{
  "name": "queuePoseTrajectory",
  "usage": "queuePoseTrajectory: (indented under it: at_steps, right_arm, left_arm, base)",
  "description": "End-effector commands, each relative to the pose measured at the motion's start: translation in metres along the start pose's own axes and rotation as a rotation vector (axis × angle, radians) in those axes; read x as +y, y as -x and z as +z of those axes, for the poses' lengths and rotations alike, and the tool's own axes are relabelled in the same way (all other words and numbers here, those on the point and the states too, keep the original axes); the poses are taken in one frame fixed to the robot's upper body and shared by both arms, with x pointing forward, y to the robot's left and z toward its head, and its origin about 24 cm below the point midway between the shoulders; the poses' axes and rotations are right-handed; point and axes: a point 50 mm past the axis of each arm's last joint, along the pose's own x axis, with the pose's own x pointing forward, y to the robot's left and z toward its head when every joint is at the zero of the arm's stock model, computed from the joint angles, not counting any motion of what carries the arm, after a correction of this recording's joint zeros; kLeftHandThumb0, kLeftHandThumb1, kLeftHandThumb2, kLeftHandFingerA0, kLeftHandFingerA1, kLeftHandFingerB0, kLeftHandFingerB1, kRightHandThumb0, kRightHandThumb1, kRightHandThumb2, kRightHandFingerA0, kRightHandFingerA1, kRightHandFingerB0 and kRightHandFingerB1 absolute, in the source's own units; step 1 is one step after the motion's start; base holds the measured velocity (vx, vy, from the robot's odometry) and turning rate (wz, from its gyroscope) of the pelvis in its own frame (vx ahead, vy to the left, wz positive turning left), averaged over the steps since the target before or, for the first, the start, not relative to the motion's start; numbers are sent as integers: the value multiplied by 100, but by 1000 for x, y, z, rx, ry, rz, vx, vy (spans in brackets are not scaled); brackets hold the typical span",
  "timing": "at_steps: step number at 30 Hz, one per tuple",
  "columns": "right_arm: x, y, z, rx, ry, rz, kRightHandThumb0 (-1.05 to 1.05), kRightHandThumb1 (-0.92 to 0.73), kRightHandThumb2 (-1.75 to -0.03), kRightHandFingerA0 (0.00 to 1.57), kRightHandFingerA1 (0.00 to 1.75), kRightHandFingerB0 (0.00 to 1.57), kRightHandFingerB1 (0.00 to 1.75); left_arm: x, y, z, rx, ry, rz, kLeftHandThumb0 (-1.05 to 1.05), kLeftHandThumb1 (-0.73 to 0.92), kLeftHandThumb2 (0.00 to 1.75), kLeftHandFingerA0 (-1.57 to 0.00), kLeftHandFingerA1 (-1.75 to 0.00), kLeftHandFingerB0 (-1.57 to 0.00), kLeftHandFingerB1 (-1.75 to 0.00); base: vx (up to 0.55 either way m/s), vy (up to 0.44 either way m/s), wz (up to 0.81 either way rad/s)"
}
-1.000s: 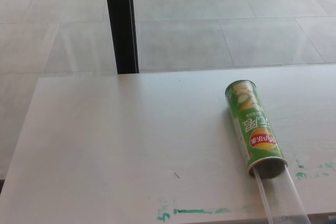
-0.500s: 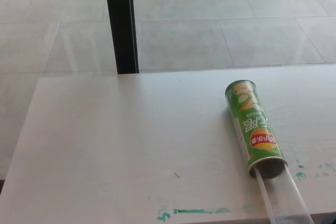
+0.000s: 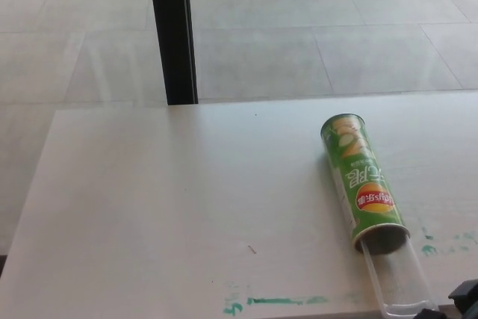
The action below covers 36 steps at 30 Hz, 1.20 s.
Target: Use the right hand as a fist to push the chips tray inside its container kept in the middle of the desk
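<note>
Near the surface's (image 3: 149, 199) right front edge, the green chips can (image 3: 362, 183) is lying with its clear tray (image 3: 396, 278) sticking out; right hand (image 3: 461, 298) is barely peeking in, can't tell its fingers.

Desk (image 3: 164, 207) lies bare left of the chips can (image 3: 362, 181); tray (image 3: 396, 278) juts toward the near edge.

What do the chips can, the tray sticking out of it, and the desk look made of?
Chips can: likely cardboard under a glossy printed green wrap, with a sheen along it. Tray: clear thin plastic; the desk shows through it. Desk: pale matte wood-look surface, probably laminate, with green paint smears.
</note>
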Motion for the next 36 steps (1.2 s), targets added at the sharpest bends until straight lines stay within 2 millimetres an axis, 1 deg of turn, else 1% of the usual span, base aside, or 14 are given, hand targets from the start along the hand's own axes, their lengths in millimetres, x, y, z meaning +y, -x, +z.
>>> queuePoseTrajectory:
  at_steps: [1, 9, 10, 11, 13, 19, 20, 27, 28, 32, 33, 34, 35, 36]
  right_arm:
    - [2, -8, -5, 50, 9, 14, -71, -88, -73, 98, 158, 73, 55]
    - [-2, -16, -8, 60, 8, -27, -71, -88, -73, 96, 159, 73, 55]
    - [-3, -18, -10, 61, -10, -32, -71, -88, -74, 95, 160, 72, 56]
    - [-4, -20, -10, 63, -15, -31, -71, -88, -74, 95, 161, 71, 55]
    - [-5, -22, -10, 66, -14, -31, -71, -88, -74, 94, 162, 70, 55]
    - [-9, -27, -8, 66, -25, -49, -72, -87, -73, 96, 158, 70, 55]
    - [-9, -28, -8, 65, -23, -45, -72, -87, -73, 97, 157, 70, 55]
    - [-7, -36, -12, 88, -10, -37, -73, -87, -73, 97, 155, 72, 55]
    - [-6, -37, -12, 90, -8, -41, -73, -87, -73, 97, 156, 72, 55]
    - [-3, -41, -11, 92, -17, -43, -73, -86, -72, 100, 155, 74, 55]
    - [-2, -41, -12, 90, -11, -41, -65, -70, -113, 121, 136, 74, 71]
    - [-2, -41, -12, 89, -10, -41, -65, -70, -113, 121, 136, 74, 71]
    - [0, -41, -13, 92, -6, -30, -74, -89, -74, 100, 158, 73, 55]
    - [2, -42, -14, 97, 1, -11, -73, -89, -73, 100, 158, 72, 55]
  left_arm:
    - [1, 0, 1, -18, -18, 5, -105, 86, 106, -69, -138, -43, -111]
    - [3, 1, -1, -10, -45, 13, -105, 86, 105, -68, -130, -45, -107]
    - [3, 1, 0, -13, 3, 8, -103, 74, 126, -71, -127, -45, -103]
    - [4, 1, 0, -17, 16, 7, -104, 84, 107, -68, -142, -43, -116]
    - [4, 2, 0, -26, -23, 4, -104, 84, 111, -66, -145, -41, -120]
    - [2, 1, -3, 2, -35, 13, -105, 88, 102, -67, -130, -43, -105]
    - [2, 2, -4, -1, -33, 7, -84, 67, 145, -87, -123, 0, -71]
    - [4, 2, -3, -13, -32, 10, -83, 65, 144, -90, -127, 0, -73]
    - [4, 2, -3, -9, -27, 14, -105, 88, 102, -63, -133, -42, -109]
    - [4, 2, -3, -9, -16, 16, -105, 84, 105, -68, -136, -45, -113]
    - [3, 2, -5, -6, -8, 8, -105, 86, 102, -66, -135, -43, -111]
    - [3, 2, -5, -6, -7, 7, -105, 86, 102, -66, -135, -43, -111]
    - [3, 2, -5, -4, -4, 4, -89, 64, 146, -83, -125, 0, -75]
    - [3, 2, -5, -3, -5, 3, -105, 85, 103, -65, -134, -41, -109]
  base:
    - [0, 0, 0]
    - [0, 0, 0]
    - [0, 0, 0]
    - [0, 0, 0]
    - [0, 0, 0]
    - [0, 0, 0]
    - [0, 0, 0]
    - [0, 0, 0]
    - [0, 0, 0]
    - [0, 0, 0]
    - [0, 0, 0]
    - [0, 0, 0]
    - [0, 0, 0]
    - [0, 0, 0]
